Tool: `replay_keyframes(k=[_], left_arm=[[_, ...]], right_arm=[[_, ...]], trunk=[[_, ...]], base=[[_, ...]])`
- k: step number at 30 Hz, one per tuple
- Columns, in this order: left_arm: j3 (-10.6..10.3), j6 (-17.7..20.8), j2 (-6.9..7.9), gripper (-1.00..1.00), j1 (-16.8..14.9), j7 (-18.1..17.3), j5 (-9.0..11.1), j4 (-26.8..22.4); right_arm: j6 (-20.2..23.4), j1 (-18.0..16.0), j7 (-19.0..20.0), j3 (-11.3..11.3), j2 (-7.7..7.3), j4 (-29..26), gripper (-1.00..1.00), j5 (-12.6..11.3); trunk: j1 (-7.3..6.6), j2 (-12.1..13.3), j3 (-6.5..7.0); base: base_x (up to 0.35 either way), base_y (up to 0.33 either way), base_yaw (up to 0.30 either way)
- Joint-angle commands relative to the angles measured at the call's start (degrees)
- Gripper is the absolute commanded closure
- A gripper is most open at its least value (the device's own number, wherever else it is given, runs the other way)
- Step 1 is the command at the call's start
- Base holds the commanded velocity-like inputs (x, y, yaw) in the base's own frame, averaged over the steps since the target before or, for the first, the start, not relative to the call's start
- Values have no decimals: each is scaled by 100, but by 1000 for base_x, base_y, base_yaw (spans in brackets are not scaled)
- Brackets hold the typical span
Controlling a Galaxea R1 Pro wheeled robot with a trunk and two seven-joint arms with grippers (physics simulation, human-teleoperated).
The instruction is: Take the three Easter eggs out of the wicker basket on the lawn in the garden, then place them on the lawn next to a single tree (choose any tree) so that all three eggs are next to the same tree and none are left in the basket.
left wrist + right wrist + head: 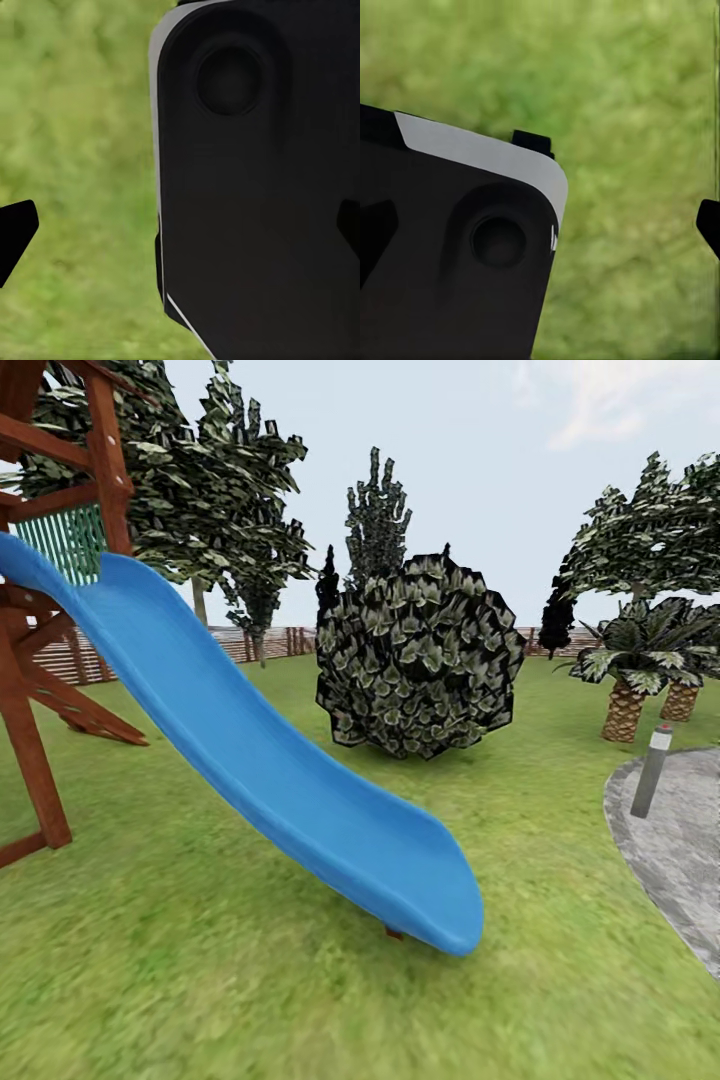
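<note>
The Easter eggs and the wicker basket are out of view. Mottled green lawn spreads ahead of me in the head view. A leafy tree rises behind the play tower at the far left, and another tree stands at the far right. In the left wrist view, my left gripper is open, its dark fingertips wide apart over grass and a dark part of the robot's body. My right gripper is open too, over grass, with nothing held.
A blue slide runs down from a red-brown wooden play tower at the left. A big round shrub stands mid-lawn. Two low palms, a grey post and stone paving lie right. A slat fence closes the back.
</note>
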Motion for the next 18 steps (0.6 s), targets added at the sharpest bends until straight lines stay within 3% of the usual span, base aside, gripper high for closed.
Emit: replay_keyframes(k=[1,18], left_arm=[[-10,-12,0,-100,0,9,-3,-2],[-10,-12,0,-100,0,9,-3,4]], right_arm=[[-38,-8,-1,24,0,24,-100,14],[-36,-10,-12,24,0,24,-100,13]], trunk=[[2,-2,-5],[2,-2,-5]], base=[[238,-278,-14],[238,-279,-1]])
